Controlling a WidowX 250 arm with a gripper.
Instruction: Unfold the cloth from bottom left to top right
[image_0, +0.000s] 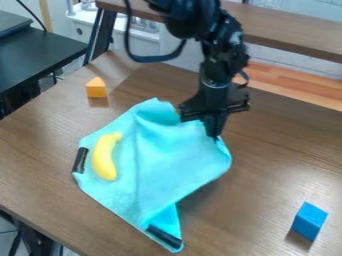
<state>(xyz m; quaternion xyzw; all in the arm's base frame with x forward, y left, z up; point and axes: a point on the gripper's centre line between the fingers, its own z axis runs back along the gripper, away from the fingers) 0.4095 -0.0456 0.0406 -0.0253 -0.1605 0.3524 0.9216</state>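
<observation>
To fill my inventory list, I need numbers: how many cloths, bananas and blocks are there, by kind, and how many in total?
Cloth: 1
Banana: 1
Blocks: 2 (orange block, blue block)
Total: 4

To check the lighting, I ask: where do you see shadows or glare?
Camera view: shadows just below the blue block and the orange block, another along the lower right edge of the cloth; soft sheen on the tabletop.
</observation>
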